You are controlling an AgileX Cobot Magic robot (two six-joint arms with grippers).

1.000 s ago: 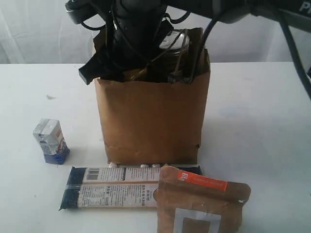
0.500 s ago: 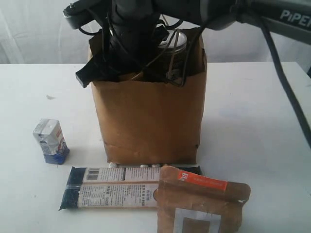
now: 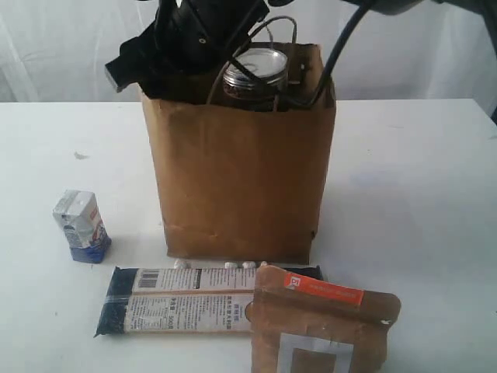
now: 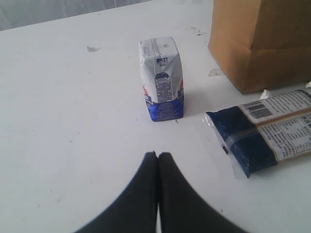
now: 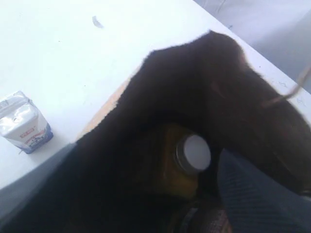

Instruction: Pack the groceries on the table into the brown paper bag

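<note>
One carton (image 3: 81,225); one packet (image 3: 178,301); one pouch (image 3: 318,326)

Left gripper (image 4: 157,160): fingers pressed flat together, tips touching, nothing between them, pointing forward and down.

Right arm (image 3: 384,5): reaches in from the upper right, cables (image 3: 335,54) hanging off it. Right gripper (image 3: 180,50) angled downward; dark and blurred close up, jaw spacing unreadable.

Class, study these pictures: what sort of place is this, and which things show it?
Probably a robot lab bench, not a shop: plain white table, white curtain backdrop, robot arm over a brown paper bag.
</note>
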